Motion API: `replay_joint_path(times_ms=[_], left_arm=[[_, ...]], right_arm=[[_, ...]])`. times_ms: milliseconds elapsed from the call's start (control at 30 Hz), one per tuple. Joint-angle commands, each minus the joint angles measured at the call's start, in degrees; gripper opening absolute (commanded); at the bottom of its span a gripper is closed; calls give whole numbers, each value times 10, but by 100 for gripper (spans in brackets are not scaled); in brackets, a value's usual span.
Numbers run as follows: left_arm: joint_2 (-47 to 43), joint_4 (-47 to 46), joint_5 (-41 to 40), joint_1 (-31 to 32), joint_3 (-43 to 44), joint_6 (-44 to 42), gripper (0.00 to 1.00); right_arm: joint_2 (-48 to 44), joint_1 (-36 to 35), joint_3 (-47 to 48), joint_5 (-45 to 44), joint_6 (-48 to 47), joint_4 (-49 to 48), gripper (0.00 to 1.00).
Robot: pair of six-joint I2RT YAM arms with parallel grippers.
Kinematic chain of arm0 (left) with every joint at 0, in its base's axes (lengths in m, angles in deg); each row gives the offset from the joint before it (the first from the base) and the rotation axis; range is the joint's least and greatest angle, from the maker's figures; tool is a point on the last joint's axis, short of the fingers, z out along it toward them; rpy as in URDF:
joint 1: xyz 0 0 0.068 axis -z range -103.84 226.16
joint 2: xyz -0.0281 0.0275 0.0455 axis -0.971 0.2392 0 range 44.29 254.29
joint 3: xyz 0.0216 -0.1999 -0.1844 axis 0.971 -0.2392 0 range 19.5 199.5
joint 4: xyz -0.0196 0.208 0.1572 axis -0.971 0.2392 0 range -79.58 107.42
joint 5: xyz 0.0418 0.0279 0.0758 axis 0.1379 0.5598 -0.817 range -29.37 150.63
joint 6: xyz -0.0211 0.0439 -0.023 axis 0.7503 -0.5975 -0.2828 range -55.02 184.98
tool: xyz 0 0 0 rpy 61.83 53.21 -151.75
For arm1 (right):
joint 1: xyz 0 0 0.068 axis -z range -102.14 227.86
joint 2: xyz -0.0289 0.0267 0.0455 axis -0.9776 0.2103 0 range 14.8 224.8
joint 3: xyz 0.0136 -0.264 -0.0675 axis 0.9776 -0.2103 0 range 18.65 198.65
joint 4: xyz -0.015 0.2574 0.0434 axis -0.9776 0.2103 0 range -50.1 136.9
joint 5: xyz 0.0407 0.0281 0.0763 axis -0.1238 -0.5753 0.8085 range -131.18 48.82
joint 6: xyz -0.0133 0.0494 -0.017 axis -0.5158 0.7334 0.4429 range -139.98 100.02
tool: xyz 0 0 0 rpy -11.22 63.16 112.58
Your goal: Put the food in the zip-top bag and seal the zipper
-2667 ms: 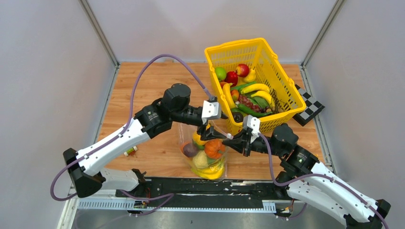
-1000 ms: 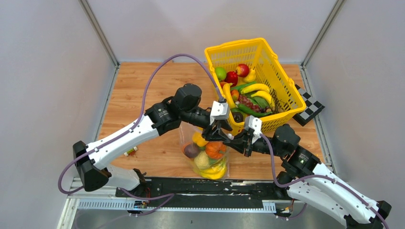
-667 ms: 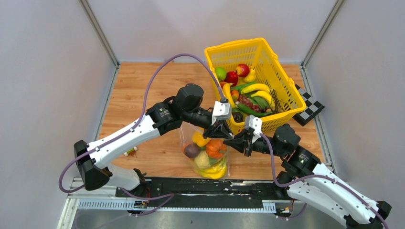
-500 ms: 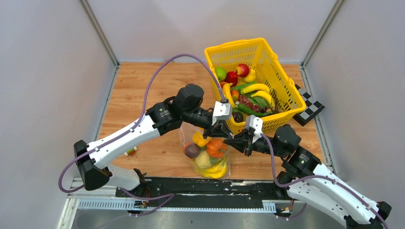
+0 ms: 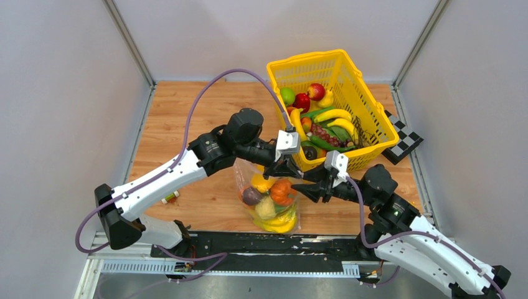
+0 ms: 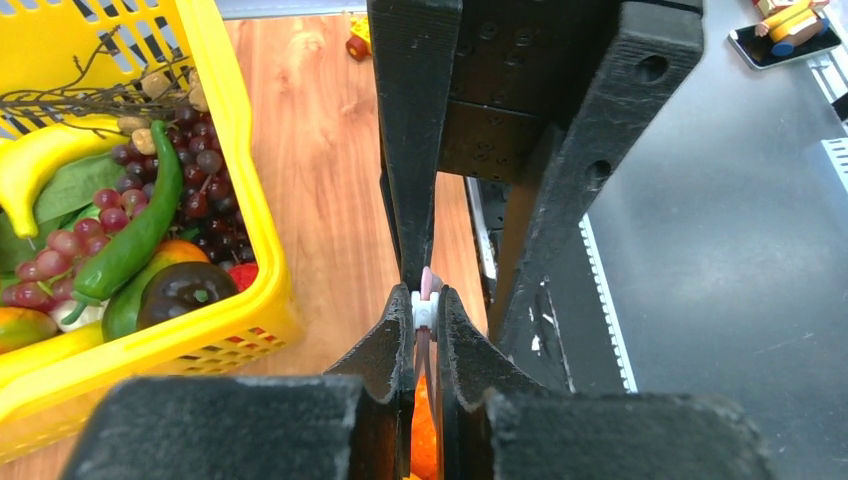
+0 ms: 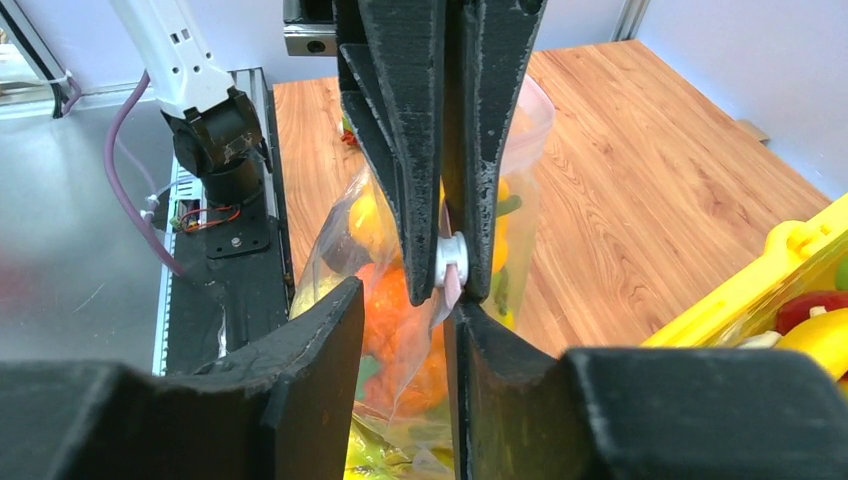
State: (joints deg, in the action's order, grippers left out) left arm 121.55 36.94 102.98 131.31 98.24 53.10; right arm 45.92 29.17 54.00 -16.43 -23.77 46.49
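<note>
Both arms meet at the zip-top bag (image 5: 266,202), which I see standing on the bench (image 5: 187,112) before the yellow basket (image 5: 348,161), food (image 5: 281,192) inside. Left end effector (image 6: 424,312) is clamped on the zipper (image 7: 450,260); right end effector (image 7: 405,300) is closing on it too.

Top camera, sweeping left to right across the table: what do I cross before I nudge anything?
Left arm's base → small object on the wood → zip-top bag holding food → right hand → checkered board.
</note>
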Motion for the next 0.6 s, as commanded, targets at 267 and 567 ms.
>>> replay_joint_path(times_ms=[267, 567], left_arm=[[-29, 10, 23, 3, 12, -9, 0], [-65, 81, -30, 3, -8, -49, 0]], right_arm=[[18, -1, 4, 0, -9, -78, 0], [-20, -1, -19, -41, 5, -78, 0]])
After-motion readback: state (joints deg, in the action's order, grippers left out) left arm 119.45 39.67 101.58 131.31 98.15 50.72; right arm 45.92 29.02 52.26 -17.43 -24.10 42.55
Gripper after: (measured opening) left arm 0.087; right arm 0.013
